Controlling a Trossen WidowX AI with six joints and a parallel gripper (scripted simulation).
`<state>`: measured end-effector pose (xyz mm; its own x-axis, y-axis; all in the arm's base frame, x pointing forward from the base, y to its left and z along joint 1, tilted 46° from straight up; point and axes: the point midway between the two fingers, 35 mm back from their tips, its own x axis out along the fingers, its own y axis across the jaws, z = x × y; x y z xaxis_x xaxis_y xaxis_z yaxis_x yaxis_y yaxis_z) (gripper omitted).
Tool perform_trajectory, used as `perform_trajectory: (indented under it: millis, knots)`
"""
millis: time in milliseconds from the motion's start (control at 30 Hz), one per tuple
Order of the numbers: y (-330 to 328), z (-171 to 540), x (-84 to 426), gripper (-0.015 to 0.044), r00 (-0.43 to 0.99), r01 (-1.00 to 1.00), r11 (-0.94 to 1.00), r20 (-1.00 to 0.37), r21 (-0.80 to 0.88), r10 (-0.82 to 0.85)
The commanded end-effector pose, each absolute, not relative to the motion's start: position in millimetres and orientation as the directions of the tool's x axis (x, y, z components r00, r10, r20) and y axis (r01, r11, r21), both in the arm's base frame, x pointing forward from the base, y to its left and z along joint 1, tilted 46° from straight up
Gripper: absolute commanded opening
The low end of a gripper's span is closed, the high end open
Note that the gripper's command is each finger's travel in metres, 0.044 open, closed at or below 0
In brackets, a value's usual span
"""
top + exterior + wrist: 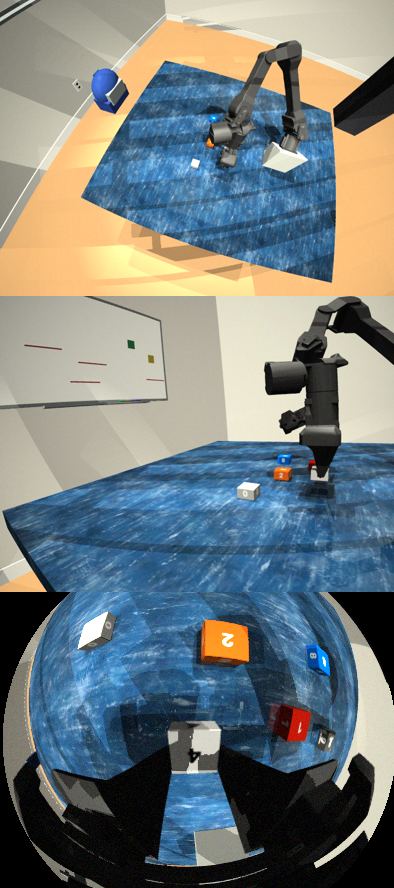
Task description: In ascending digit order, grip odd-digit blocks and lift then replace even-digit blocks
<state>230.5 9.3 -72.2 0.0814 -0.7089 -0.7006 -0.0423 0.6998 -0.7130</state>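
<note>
My gripper is shut on the white block with a black 4. The block hangs slightly above the mat, with its shadow below it. A white block with 0 stands apart. An orange block with 2 and a blue block with 8 stand further back. A red block with 1 is partly hidden by the gripper in the exterior view. A small black block stands beside it, its digit unclear.
The blocks are on a blue streaked mat. The arm's pale base block stands at the right of the top view. A blue rounded object is off the mat at the left, and a black beam is at the right.
</note>
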Motion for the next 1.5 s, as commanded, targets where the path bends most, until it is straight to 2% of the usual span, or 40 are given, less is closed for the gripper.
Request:
perform_trajectory:
  millis: [0, 800, 1167, 1467]
  knots:
    - [10.4, -72.0, 231.2, 0.0120, 0.081, -0.038, 0.703, -0.703, -0.710, -0.706]
    - [-0.5, -82.5, 232.3, 0.0120, 0.081, -0.038, 0.702, -0.703, -0.711, -0.707]
    - [-0.5, -82.5, 232.3, 0.0400, 0.081, -0.038, 0.702, -0.703, -0.711, -0.707]
    - [25.7, -57.2, 229.6, 0.0400, 0.081, -0.038, 0.704, -0.704, -0.710, -0.706]
